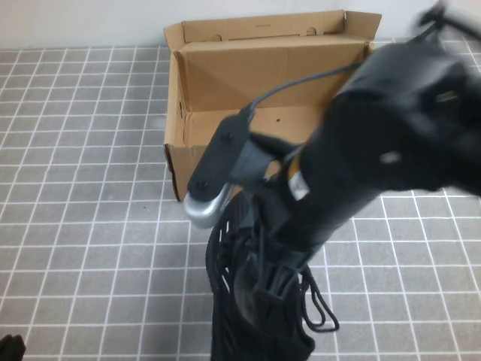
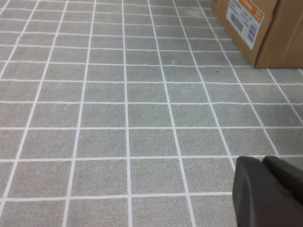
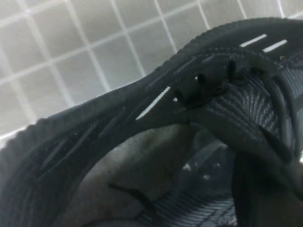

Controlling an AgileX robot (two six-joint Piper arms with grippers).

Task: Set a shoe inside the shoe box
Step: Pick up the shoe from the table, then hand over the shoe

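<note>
High view: the right gripper (image 1: 274,282) is reaching down into the shoe (image 1: 225,301) at six o'clock of the box (image 1: 263,53); its fingers are clamping the shoe. Box is sitting open at twelve o'clock, its inside showing bare cardboard.

Left wrist view: the left gripper (image 2: 267,191) is hanging over tiled floor (image 2: 118,118), its state unreadable, a box corner with a printed label (image 2: 244,19) lying at one o'clock.

Right wrist view: only here the shoe's white dashes (image 3: 154,101) and lace eyelets are showing close up.
</note>
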